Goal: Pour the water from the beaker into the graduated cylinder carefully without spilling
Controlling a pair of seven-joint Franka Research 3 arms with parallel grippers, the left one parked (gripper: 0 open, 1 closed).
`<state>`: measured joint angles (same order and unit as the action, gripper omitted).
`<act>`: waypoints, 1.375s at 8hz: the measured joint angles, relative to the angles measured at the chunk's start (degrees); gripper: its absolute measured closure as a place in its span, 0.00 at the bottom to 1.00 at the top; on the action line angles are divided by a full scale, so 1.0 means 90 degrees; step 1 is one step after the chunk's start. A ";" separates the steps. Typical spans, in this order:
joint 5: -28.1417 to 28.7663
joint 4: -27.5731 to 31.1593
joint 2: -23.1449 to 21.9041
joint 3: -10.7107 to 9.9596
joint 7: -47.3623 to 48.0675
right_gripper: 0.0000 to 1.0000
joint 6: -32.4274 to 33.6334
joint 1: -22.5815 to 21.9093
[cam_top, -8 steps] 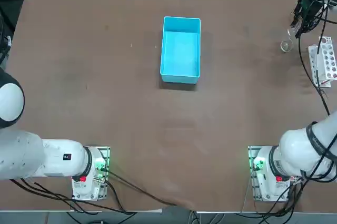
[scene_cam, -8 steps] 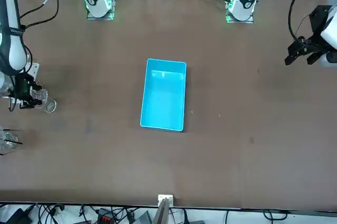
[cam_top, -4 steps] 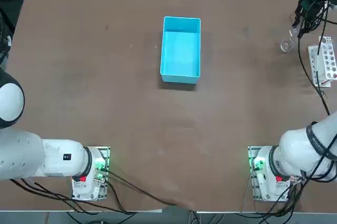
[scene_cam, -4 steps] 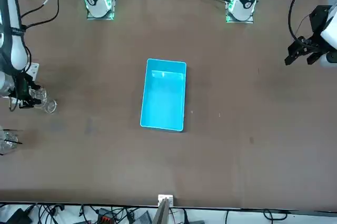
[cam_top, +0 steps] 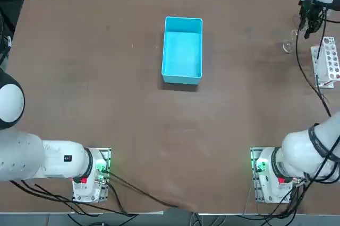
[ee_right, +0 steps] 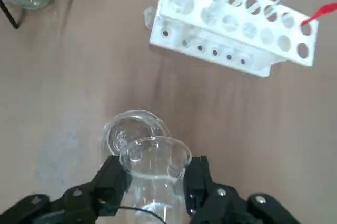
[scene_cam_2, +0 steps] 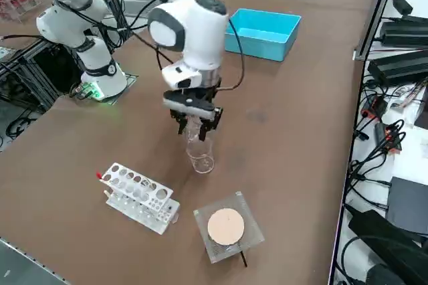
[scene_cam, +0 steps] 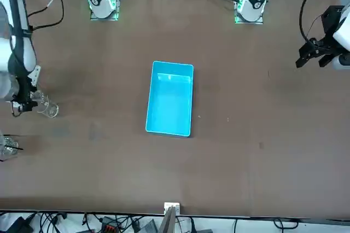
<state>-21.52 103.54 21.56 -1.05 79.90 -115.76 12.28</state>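
Observation:
My right gripper (scene_cam_2: pixel 196 128) hangs at the table's far right, shut on the beaker (ee_right: pixel 154 169), a small clear glass with a little water in it. The black fingers (ee_right: pixel 112 179) press on both sides of the glass below its rim. Right under and just beyond it the graduated cylinder (scene_cam_2: pixel 201 159) stands upright on the brown table; its round rim (ee_right: pixel 129 129) partly overlaps the beaker's rim in the wrist view. From overhead the cylinder (cam_top: pixel 288 46) sits beside the gripper (cam_top: pixel 304 28). The front view shows the same cylinder (scene_cam: pixel 51 110) next to the gripper (scene_cam: pixel 24 104).
A white holed rack (scene_cam_2: pixel 137 198) lies close by, toward the table's right edge, also seen as the rack (cam_top: pixel 328 59). A mesh stand with a tan disc (scene_cam_2: pixel 226 226) sits beyond the cylinder. A blue bin (cam_top: pixel 183 50) stands mid-table, far from the glassware.
The right arm's wrist has swung a little toward its own base, carrying the held beaker with it. The cylinder on the table has stayed where it was.

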 joint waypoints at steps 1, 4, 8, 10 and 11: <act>-0.0496 -0.0002 0.0000 0.0011 0.0648 0.40 0.0195 -0.0260; -0.2258 -0.0002 0.0023 0.0031 0.2642 0.40 0.1014 -0.0967; -0.3423 -0.0213 0.0662 0.0045 0.4181 0.40 0.2318 -0.2188; -0.3803 -0.0616 0.1368 0.0047 0.5039 0.40 0.2941 -0.2807; -0.3872 -0.0823 0.1678 0.0045 0.5441 0.40 0.3061 -0.3006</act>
<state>-56.37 96.14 36.66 -0.65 128.86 -88.20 -14.77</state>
